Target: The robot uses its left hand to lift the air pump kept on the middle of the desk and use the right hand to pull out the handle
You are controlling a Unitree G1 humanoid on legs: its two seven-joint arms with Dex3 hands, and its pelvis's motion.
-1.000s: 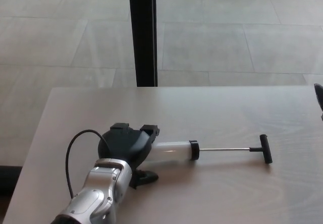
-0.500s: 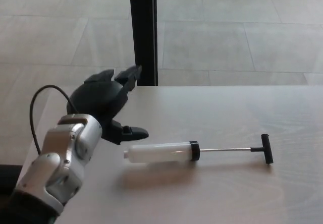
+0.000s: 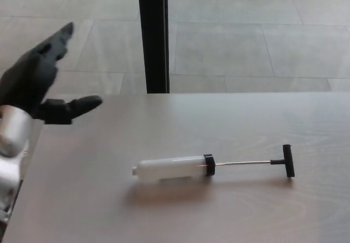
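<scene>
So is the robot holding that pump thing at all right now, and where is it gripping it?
Nothing is held. The left hand is open, raised off to the side, and the air pump lies alone on the desk.

Left hand (image 3: 34, 84) seemingly cropped by left edge

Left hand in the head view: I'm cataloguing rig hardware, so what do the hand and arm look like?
The left hand is matte black with thick, blunt-tipped fingers and a stubby thumb. Behind it sits a rounded, glossy silver-grey wrist casing. No markings or cable show now. The right hand is out of view.
</scene>
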